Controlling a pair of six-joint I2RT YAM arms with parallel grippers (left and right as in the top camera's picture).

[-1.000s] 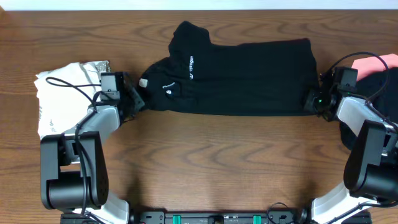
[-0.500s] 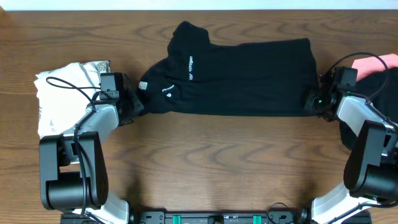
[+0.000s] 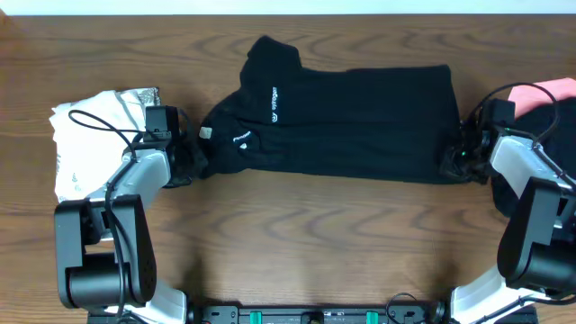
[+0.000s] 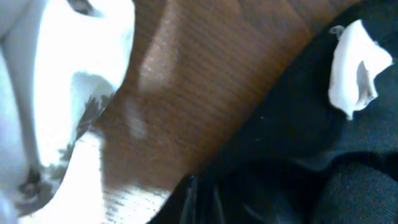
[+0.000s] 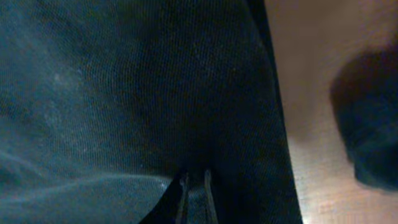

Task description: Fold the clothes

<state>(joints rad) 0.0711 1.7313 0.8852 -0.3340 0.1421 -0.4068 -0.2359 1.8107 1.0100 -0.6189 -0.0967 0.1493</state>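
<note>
A black short-sleeved shirt [image 3: 351,117] with a small white logo [image 3: 274,97] lies folded lengthwise across the middle of the table. At its left end, by a white label [image 3: 206,133], my left gripper [image 3: 196,160] is shut on the fabric. In the left wrist view the gripper [image 4: 202,199] pinches the black shirt [image 4: 298,124] below the label [image 4: 354,65]. My right gripper [image 3: 453,162] is shut on the shirt's right lower corner. The right wrist view shows that gripper [image 5: 193,193] with its fingers nearly together and the black shirt [image 5: 124,93] between them.
A white, grey-printed garment [image 3: 90,135] lies crumpled at the far left, just behind my left arm. A pink piece [image 3: 540,90] and another black garment [image 3: 553,135] sit at the far right edge. Bare wooden table [image 3: 315,234] spreads in front of the shirt.
Both grippers have moved slightly toward the near edge, dragging the black shirt with them; its front edge now lies lower and the left end is drawn out.
</note>
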